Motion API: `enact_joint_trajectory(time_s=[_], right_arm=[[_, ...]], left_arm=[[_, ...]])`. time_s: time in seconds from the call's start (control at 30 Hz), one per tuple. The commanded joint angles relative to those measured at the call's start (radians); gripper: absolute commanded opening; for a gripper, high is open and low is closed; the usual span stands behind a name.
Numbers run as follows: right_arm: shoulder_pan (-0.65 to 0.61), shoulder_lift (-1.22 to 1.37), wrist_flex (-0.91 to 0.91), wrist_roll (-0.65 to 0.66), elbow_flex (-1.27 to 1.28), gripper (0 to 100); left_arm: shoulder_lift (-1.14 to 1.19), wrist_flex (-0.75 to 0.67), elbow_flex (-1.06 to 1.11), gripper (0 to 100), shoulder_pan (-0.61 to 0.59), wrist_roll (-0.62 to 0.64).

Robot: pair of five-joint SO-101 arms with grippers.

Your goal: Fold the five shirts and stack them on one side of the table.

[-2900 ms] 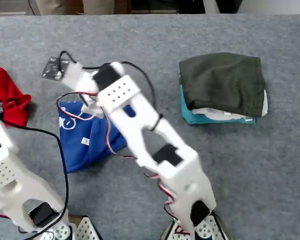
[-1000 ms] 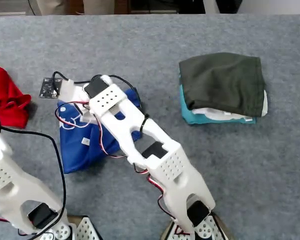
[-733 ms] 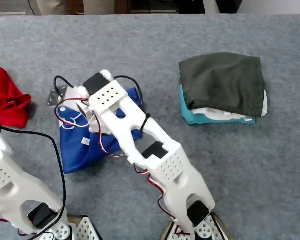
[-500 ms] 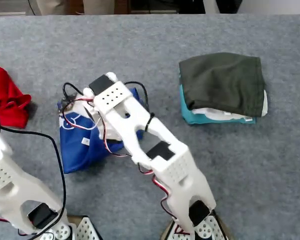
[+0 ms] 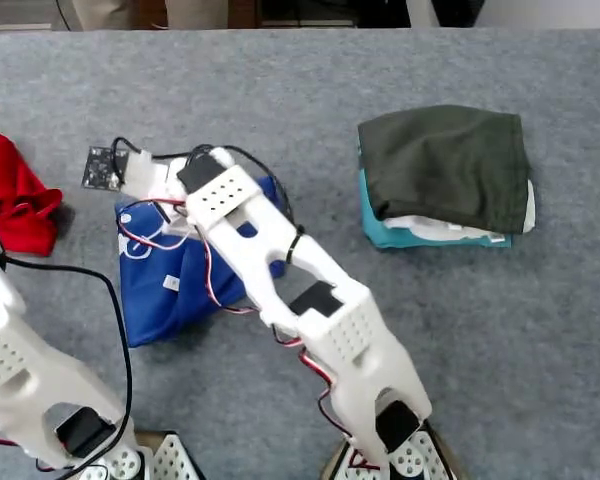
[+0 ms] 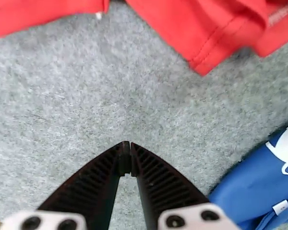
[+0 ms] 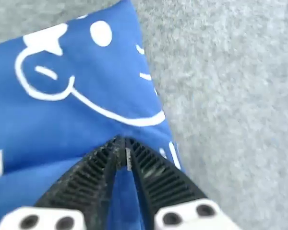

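right arm point(image 5: 280, 260) stretches across the table point(image 5: 280, 90), right gripper point(image 7: 122, 143) closed, tips low over the blue shirt point(image 7: 62, 110); left gripper point(image 6: 126, 154), closed and empty, hangs near the red shirt point(image 6: 206, 28).

Red shirt point(image 5: 15, 200) crumpled, 9 o'clock; blue shirt point(image 5: 165, 285) half-folded beside; olive shirt point(image 5: 445, 165) tops white shirt point(image 5: 430, 230), teal shirt point(image 5: 375, 232), 2 o'clock

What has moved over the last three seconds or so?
The right gripper swept over the blue shirt's far edge, first toward the near side, then back out to the left in the high view. Its jaws are shut now. The left gripper eased back slightly from the red shirt. Both shirts and the folded stack lie roughly where they were.
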Motion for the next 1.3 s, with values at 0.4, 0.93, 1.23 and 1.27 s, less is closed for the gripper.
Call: enact_joint_trajectory(time_s=[0.4,0.93,1.23,1.27], right_arm=[[0.027,-0.012,0.594,0.018,-0.214,0.2],[0.097,-0.197,0.583,0.028,-0.001,0.2],[0.028,-0.073,0.043,0.026,-0.045,0.2],[0.022,-0.051,0.006,0.026,-0.045,0.2]], left_arm=[[-0.217,-0.158,0.256,2,0.032,-0.008],[-0.265,-0.15,0.316,2,0.066,-0.006],[-0.265,-0.149,0.318,2,0.058,-0.006],[-0.265,-0.149,0.318,2,0.049,-0.006]])
